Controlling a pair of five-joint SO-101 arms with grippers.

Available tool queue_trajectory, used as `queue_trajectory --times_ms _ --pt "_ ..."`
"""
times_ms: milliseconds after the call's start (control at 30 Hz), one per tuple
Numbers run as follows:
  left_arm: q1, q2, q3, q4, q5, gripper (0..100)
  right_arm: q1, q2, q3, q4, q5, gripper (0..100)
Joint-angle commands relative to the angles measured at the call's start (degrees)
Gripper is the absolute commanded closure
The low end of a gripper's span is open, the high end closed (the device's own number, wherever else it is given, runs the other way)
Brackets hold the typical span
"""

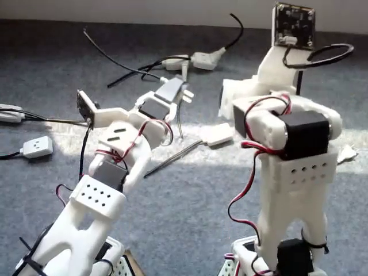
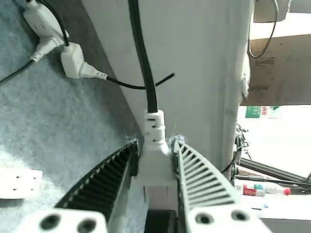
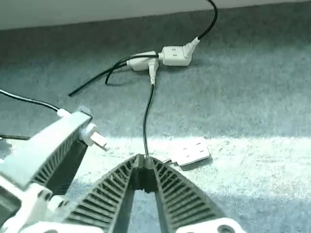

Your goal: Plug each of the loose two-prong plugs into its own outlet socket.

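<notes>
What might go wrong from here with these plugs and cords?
1. The socket lies loose on the carpet. It may slide away when the left gripper pushes its plug in.
2. The right gripper is shut on nothing, with a thin cord on the carpet beyond its fingertips. A snag could drag whatever is at the cord's far end, or the cord could slip out.

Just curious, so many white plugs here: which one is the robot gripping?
The plug on the thick black cord, clamped in the left end effector; the others lie on the carpet.
</notes>
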Motion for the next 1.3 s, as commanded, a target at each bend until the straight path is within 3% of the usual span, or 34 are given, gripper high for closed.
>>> queue_trajectory --times_ms 0,267,433,733,1033,1267 --pt "0.7 -1.5 0.0 -8.2 6.6 99 -1.0 -8.6 18.2 -9.1 2.2 99.1" --pt "2.5 -2.0 2.3 -10.1 11.0 99 -9.7 -36.4 54.7 -35.3 7.6 99.1" --pt "6.5 -11.8 5.1 -8.8 11.0 99 -10.3 -38.4 68.4 -47.8 7.5 99.1" --pt "10.6 -32.6 18.6 -7.7 5.5 99 -10.4 -35.4 65.2 -45.4 7.4 99.1" --pt "11.8 -34.6 22.1 -7.8 1.1 99 -12.4 -34.9 55.9 -37.9 7.6 99.1" --pt "16.0 -35.2 24.3 -7.7 -2.0 99 -13.2 -34.8 55.8 -38.4 8.9 99.1"
